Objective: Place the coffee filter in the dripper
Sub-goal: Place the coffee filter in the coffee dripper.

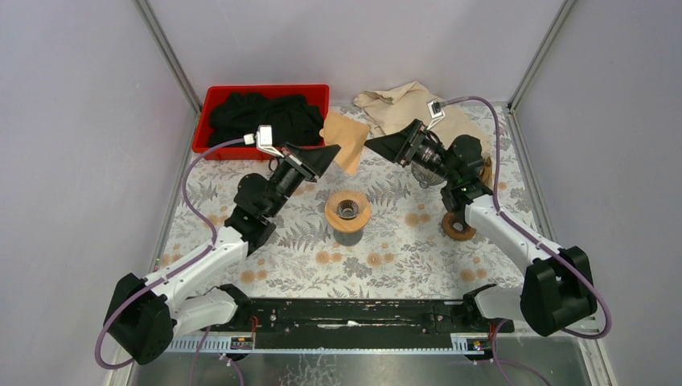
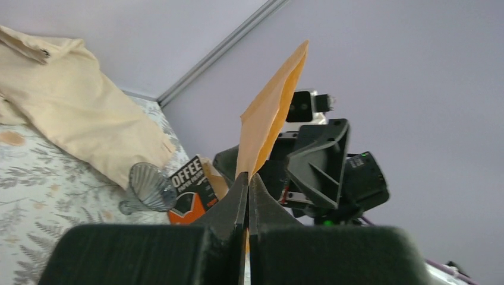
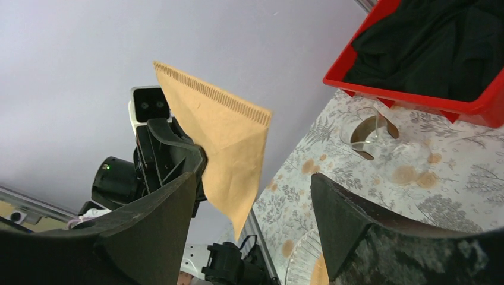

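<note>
My left gripper (image 1: 331, 151) (image 2: 248, 176) is shut on the side edge of a flat brown coffee filter (image 1: 344, 138) (image 2: 270, 119) (image 3: 226, 142) and holds it up in the air. Facing it from the right, my right gripper (image 1: 373, 144) (image 3: 254, 178) stands open, its fingers either side of the filter's hanging tip in the right wrist view, not touching. The dripper (image 1: 347, 211), tan-rimmed with a dark centre, stands on a dark cup mid-table, below and in front of both grippers. Its ribbed rim (image 3: 392, 249) shows at the bottom of the right wrist view.
A red bin (image 1: 265, 87) with black cloth sits at the back left, and a beige cloth (image 1: 402, 104) at the back. A ribbed glass cone (image 2: 148, 187) lies beside a filter box (image 2: 190, 190). A brown ring (image 1: 458, 227) lies right. A clear handled glass (image 3: 365, 127) stands near the bin.
</note>
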### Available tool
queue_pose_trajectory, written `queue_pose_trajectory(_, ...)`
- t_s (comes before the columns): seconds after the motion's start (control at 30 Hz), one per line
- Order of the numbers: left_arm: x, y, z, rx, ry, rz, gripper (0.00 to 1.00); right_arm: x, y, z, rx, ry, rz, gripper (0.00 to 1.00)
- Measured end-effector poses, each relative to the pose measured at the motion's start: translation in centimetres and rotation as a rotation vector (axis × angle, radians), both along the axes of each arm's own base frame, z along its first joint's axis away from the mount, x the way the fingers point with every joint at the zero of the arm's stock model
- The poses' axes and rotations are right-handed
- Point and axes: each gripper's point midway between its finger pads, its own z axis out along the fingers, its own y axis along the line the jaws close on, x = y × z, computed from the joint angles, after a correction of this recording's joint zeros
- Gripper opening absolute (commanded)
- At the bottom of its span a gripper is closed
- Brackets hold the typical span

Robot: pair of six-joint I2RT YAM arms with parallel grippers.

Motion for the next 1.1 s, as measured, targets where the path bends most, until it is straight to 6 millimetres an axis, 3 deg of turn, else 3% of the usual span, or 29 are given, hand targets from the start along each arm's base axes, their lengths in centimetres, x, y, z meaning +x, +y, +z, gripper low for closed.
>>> queue_pose_trajectory(0.37, -0.8, -0.7, 0.2, -0.119, 0.072, -0.087, 0.00, 0.4, 1.1, 0.8, 0.113, 0.012, 0.072, 0.48)
queue_pose_trajectory(0.53, -1.0, -0.9, 0.0, -0.146, 0.100, -0.109, 0.02, 0.1, 1.3, 1.5, 0.153, -0.002, 0.102, 0.24)
queue_pose_trajectory(0.6, -1.1, -0.9, -0.2, -0.152, 0.110, -0.112, 0.07, 0.0, 1.4, 1.8, 0.170, -0.004, 0.116, 0.11)
queue_pose_trajectory(0.7, -1.1, -0.9, -0.5, -0.156, 0.122, -0.116, 0.15, 0.0, 1.5, 1.8, 0.187, 0.004, 0.127, 0.00)
queue_pose_trajectory(0.9, -1.0, 0.0, -1.3, -0.164, 0.144, -0.106, 0.29, -0.1, 1.6, 1.6, 0.211, 0.026, 0.147, 0.00)
queue_pose_trajectory(1.1, -0.9, 2.0, -2.1, -0.181, 0.157, -0.069, 0.41, -0.6, 1.6, 2.0, 0.223, 0.018, 0.165, 0.00)
